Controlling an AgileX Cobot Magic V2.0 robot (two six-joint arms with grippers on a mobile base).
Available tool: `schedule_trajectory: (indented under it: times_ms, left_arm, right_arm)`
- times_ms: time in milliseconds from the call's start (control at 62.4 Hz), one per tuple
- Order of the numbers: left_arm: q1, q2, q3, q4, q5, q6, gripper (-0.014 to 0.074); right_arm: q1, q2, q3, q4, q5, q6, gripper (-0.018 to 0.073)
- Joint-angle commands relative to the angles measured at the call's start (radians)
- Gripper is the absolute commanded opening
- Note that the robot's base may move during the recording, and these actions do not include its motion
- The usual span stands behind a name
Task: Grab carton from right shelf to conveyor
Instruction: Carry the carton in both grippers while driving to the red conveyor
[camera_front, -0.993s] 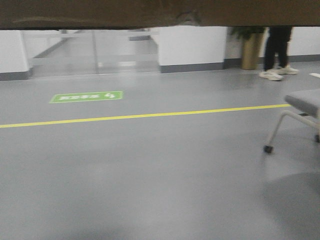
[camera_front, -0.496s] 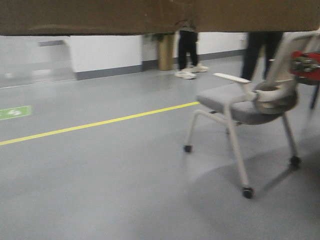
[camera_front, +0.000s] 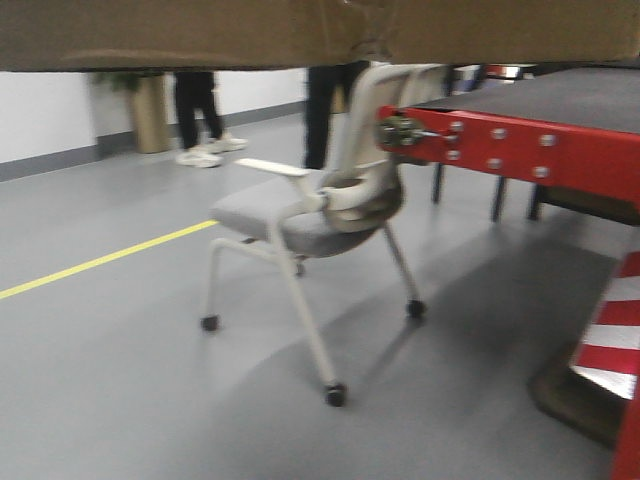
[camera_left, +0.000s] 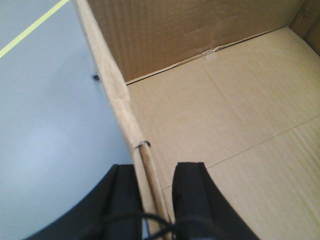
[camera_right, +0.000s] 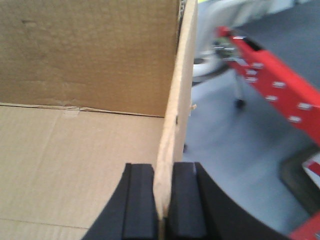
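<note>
The carton (camera_front: 200, 30) is a brown cardboard box held up off the floor; its lower edge fills the top of the front view. In the left wrist view my left gripper (camera_left: 157, 197) is shut on the carton's left wall (camera_left: 102, 55), one finger outside and one inside over the box floor (camera_left: 225, 110). My right gripper (camera_right: 162, 200) pinches the carton's right wall (camera_right: 180, 90) the same way. The conveyor (camera_front: 570, 95), a dark belt with a red front edge (camera_front: 520, 150), stands to the right, and its red frame (camera_right: 270, 90) lies beyond the carton. The right shelf is out of view.
A grey wheeled chair (camera_front: 310, 215) stands on the grey floor just left of the conveyor's end. Two people's legs (camera_front: 200, 110) and a gold planter (camera_front: 150, 110) are behind it. A yellow line (camera_front: 100, 262) crosses the floor. A red-and-white striped post (camera_front: 610, 340) is at the lower right.
The front view has swung to the right: the chair slid from right to centre-left and the conveyor came into view. The carton stays across the top.
</note>
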Motion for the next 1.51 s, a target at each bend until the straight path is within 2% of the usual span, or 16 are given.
schedule_trajectory:
  times_ms: [0, 1489]
  left_arm:
    - [-0.012, -0.008, -0.005, -0.090, -0.052, 0.015, -0.0016]
    - [-0.010, -0.008, -0.005, -0.082, -0.052, 0.015, -0.0016]
  right_arm:
    - [-0.001, -0.005, -0.006, 0.020, -0.083, -0.007, -0.0067]
    - [-0.001, -0.005, -0.006, 0.020, -0.083, -0.007, -0.0067]
